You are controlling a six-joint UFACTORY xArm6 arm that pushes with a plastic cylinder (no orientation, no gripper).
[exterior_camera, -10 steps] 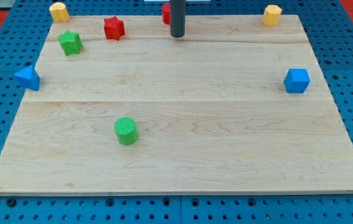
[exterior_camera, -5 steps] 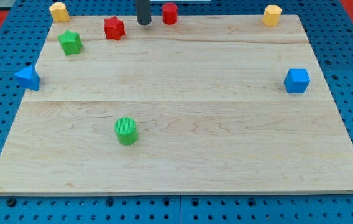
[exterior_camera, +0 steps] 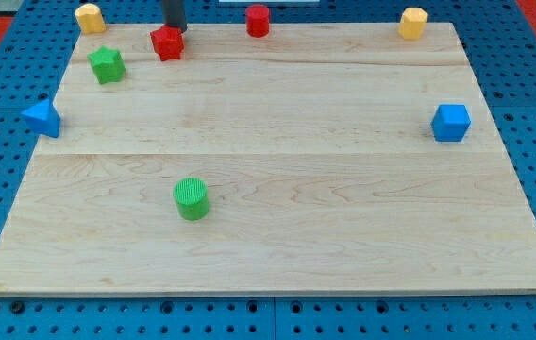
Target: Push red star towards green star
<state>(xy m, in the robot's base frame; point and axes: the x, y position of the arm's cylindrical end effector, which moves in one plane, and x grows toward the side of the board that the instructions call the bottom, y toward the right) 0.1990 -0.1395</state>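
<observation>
A: Where is my tip?

B: At the view's top, touching the red star on its upper edge. The tool is a plain rod, gripping nothing.

A: And the green star?

B: Near, to the view's left and slightly lower on the counter. A yellow block sits above it, a red cylinder to the right.

no readable text, labels, brands, numbers or signs anywhere
</observation>
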